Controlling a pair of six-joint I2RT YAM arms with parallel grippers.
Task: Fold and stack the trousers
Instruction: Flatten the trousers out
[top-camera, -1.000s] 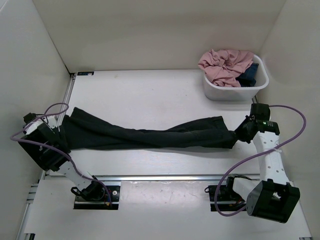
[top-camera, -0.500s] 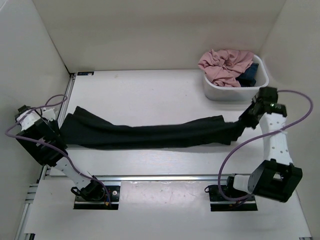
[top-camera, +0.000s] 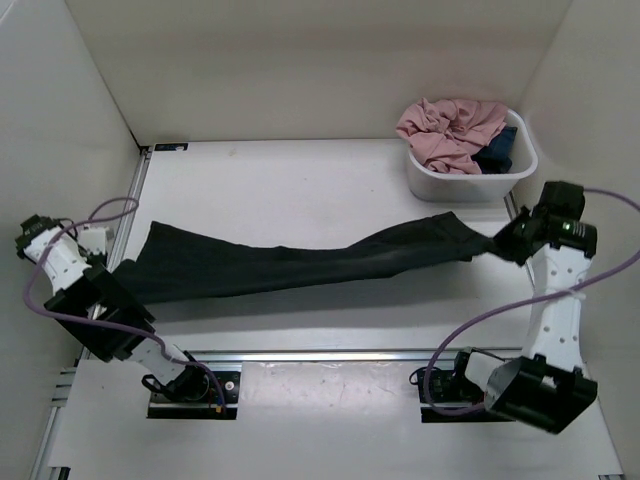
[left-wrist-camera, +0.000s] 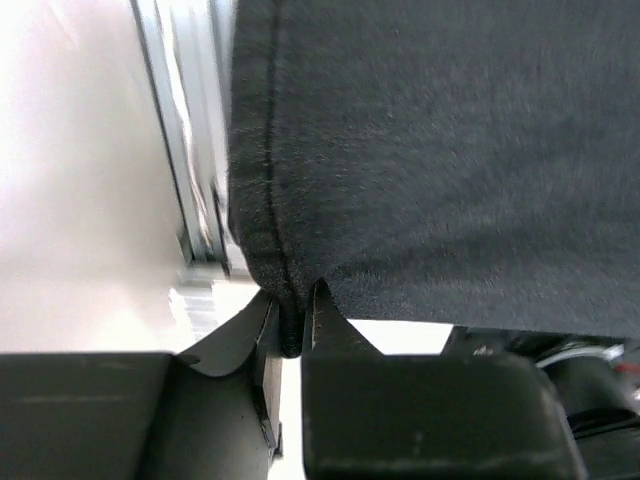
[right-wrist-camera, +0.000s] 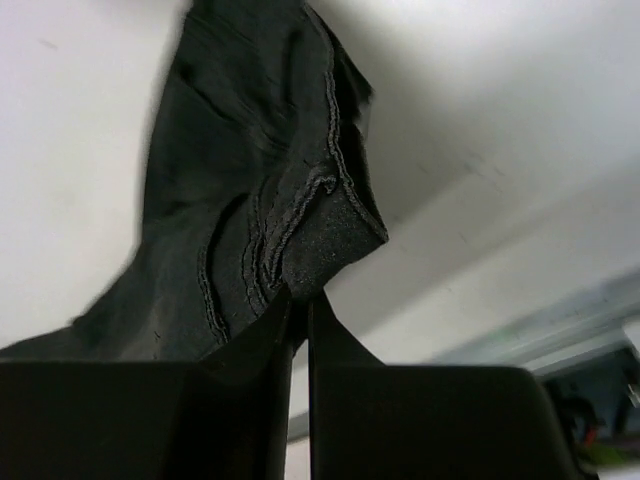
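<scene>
- Left gripper (top-camera: 113, 272): the jaws are clamped on one end of the trousers (top-camera: 300, 265). In the left wrist view both fingertips pinch a stitched edge fold of the black cloth. No gap shows between them other than the cloth itself.
- Left gripper position: at the left edge of the bench (top-camera: 300, 190), about midway between its near and far edges.
- Right gripper (top-camera: 497, 247): the jaws are clamped on the opposite end of the trousers. In the right wrist view the fingertips stand almost together and grip a bunched corner made of several hemmed layers.
- Right gripper position: close to the right edge of the bench, on the near side of the white tub (top-camera: 455, 187) and apart from it.
- Trousers: drawn out in one long band between the two grippers, spanning the middle of the bench from its left edge to its right edge.
  - The band is broadest at the left end and rises slightly toward the far side at the right end.
  - A shadow lies on the bench along the near side of the band.
  - Whether the middle of the band touches the bench cannot be determined.
- White tub: at the far right corner of the bench. It holds a pink garment (top-camera: 450, 130), with a dark blue garment (top-camera: 498, 150) against its right wall.
</scene>
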